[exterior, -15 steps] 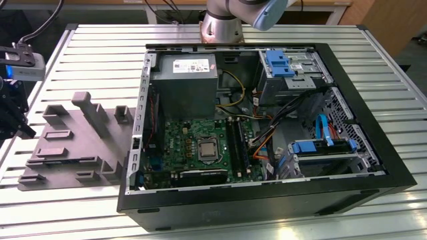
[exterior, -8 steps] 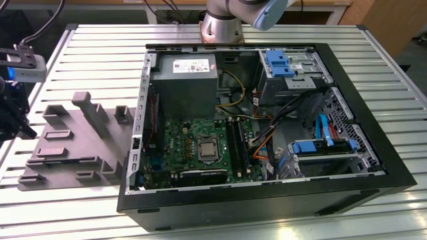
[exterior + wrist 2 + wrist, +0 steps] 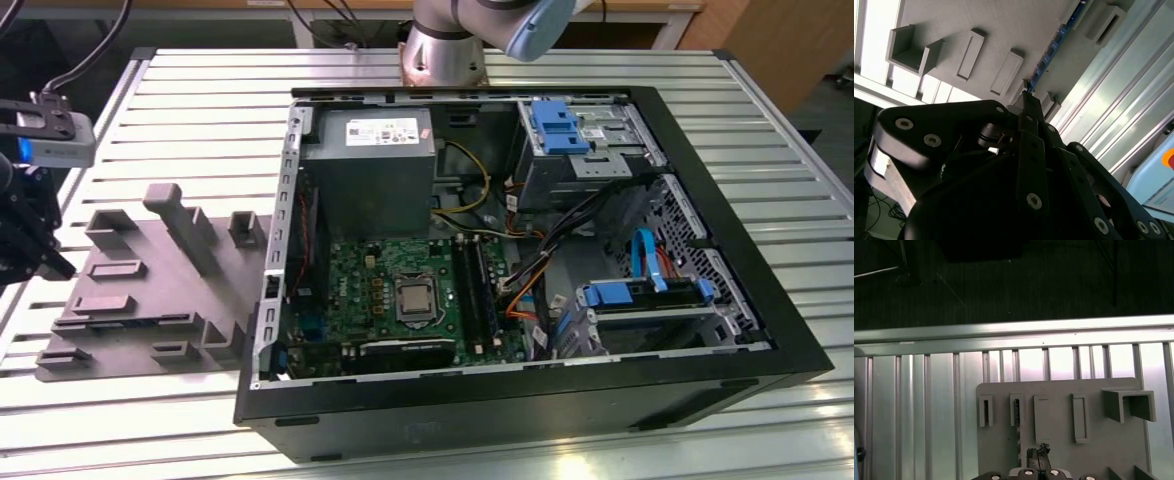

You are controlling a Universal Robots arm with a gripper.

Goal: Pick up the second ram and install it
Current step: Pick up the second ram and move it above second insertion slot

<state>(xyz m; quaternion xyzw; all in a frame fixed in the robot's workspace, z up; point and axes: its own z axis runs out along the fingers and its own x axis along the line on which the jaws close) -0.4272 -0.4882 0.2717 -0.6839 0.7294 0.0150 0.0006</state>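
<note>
At the edge of the slatted surface [image 3: 200,90] on the exterior view's left, one claw [image 3: 56,266] hangs by the outer side of one grey tray [image 3: 134,320]. There is open air around the claw, and bare slats run from the tray to the surface's far edge. One open computer case [image 3: 534,415] takes up the middle of the surface, its wall close beside the tray. Inside it lie one green board [image 3: 354,290] and two blue brackets [image 3: 561,125].

In the second wrist view, the claw [image 3: 1026,97] tapers to a single point with no gap showing, its tips together and clamped on nothing. The second ram [image 3: 1054,45], one dark stick on edge, stands in the tray [image 3: 954,15] with its near end just beside the claw's tip. Two long flat blocks [image 3: 969,55] lie side by side, apart from the stick.

In the first wrist view, the claw [image 3: 1038,452] hovers over the tray [image 3: 1064,390]. The second ram [image 3: 1017,415] is near it, a thin dark line at one of four low blocks in a row. One larger open box [image 3: 1129,405] stands at the row's end. Past the tray runs the surface's edge rail [image 3: 1014,332], with dark floor [image 3: 1004,280] beyond.
</note>
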